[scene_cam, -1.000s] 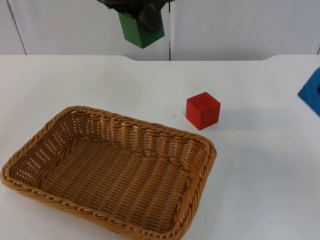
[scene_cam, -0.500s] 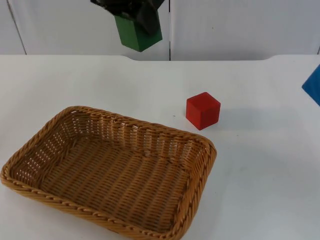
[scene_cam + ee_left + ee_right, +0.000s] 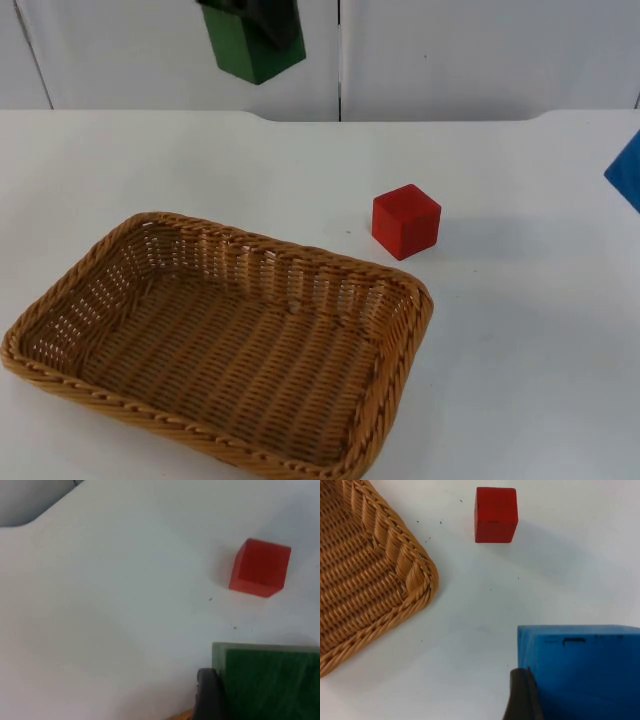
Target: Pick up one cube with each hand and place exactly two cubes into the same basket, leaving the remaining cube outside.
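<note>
High over the table's far side, my left gripper [image 3: 262, 14] is shut on a green cube [image 3: 250, 47]. The left wrist view has that green cube [image 3: 270, 680] against a black fingertip [image 3: 207, 695], with the red cube [image 3: 260, 568] on the table beyond it. A blue cube [image 3: 627, 170] hangs at the table's right side. My right gripper [image 3: 580, 702] is shut on this blue cube [image 3: 580, 665]. The red cube [image 3: 405, 221] rests on the table just beyond the wicker basket's far right corner. Nothing lies inside the basket [image 3: 165, 218].
The basket takes up the near left of the white table [image 3: 520, 350]. Its right corner [image 3: 415, 575] and the red cube [image 3: 495, 514] lie ahead of my right gripper. A grey partition wall [image 3: 450, 50] closes the far side.
My left gripper has carried the green cube leftward and higher. The blue cube has barely moved. The red cube and the basket have stayed put.
</note>
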`<state>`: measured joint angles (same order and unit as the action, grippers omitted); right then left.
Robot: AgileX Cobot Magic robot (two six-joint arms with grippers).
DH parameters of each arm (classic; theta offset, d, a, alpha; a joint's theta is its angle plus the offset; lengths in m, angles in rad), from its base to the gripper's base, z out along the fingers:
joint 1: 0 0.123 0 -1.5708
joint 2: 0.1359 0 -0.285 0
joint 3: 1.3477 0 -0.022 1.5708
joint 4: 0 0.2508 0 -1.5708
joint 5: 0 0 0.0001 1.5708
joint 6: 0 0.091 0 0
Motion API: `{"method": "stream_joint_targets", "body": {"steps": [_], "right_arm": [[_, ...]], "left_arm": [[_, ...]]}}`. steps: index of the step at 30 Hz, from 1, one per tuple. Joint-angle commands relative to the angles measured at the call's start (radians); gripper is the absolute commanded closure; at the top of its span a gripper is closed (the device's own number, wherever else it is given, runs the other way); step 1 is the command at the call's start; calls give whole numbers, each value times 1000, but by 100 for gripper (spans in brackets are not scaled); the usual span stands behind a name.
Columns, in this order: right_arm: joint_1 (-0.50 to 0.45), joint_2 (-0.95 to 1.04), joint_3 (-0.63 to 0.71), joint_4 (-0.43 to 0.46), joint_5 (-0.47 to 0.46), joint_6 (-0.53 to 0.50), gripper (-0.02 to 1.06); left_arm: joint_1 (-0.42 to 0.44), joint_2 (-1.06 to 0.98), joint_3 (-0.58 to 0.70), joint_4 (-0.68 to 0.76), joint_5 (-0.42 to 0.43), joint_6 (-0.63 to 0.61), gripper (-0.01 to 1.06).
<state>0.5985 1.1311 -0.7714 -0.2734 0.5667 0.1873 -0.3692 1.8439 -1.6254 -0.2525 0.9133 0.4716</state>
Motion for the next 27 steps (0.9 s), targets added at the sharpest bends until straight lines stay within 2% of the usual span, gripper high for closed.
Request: {"method": "stream_joint_targets", "body": {"steps": [1,3,9,13,19,27], "right_arm": [[3,-7,-5,20,-6,7,105],[3,-7,-5,26,-6,7,105],[3,-7,-5,49,2,7,105],[3,-7,-5,51,7,7,105],[3,-7,-5,53,7,7,105],[3,47,-5,109,7,-14,105]], "left_arm": [[-2,-63,82,9,-46,-8,105],[-2,-71,98,9,-53,-8,105],[-2,-155,258,18,-111,-11,105],[-2,-203,355,79,-141,-67,105],[-2,-224,406,89,-142,-74,105],[-2,-240,462,116,-145,-113,105]]}}
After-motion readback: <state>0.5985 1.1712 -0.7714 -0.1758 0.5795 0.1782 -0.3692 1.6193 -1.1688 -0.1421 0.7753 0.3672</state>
